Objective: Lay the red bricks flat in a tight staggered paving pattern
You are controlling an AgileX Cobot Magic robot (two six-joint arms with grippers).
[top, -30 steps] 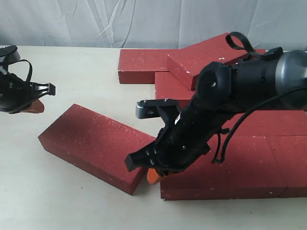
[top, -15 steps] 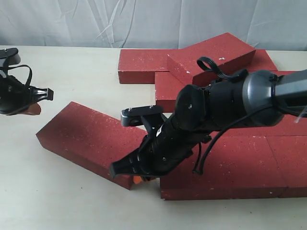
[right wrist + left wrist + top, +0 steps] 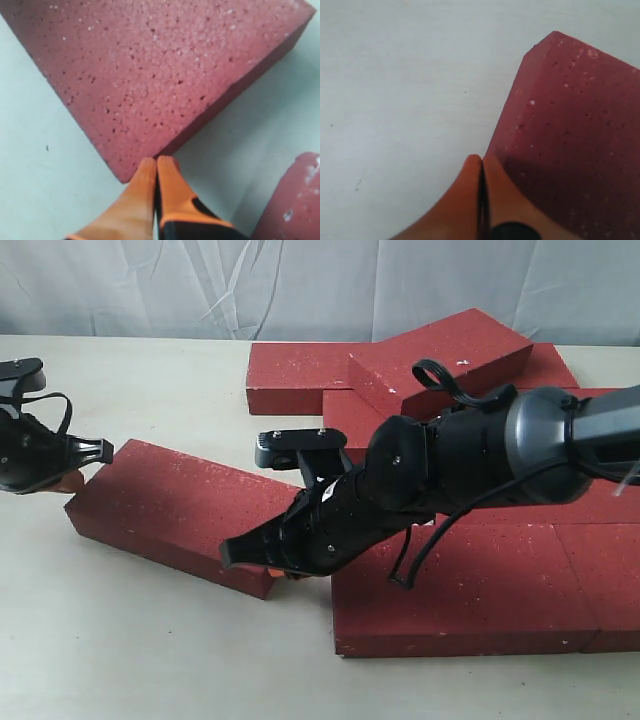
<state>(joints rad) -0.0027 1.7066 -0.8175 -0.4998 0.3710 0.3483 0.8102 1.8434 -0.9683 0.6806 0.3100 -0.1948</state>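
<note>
Surface: a pale tabletop [image 3: 150, 640] in front of a wrinkled white cloth backdrop [image 3: 300, 280].
Loose brick: the loose brick [image 3: 180, 510] lies flat on the left-centre of the tabletop. In the exterior view its long axis slants from the far left down to the near right.
Paved bricks: the paved bricks [image 3: 480, 580] lie flat and packed together on the right. A tilted brick [image 3: 440, 355] leans on top of the back rows.
Left gripper: the left gripper [image 3: 80, 465] sits low at the loose brick's left end, with its orange fingertips [image 3: 470, 172] pressed together, empty, against a corner edge.
Right gripper: the right arm [image 3: 470, 470] reaches across the paved bricks. The right gripper [image 3: 250, 552] is clenched on nothing, its tips at the loose brick's near right corner.
Room: a strip of bare tabletop separates the loose brick from the paved bricks, and there is open tabletop to the left and in front.
</note>
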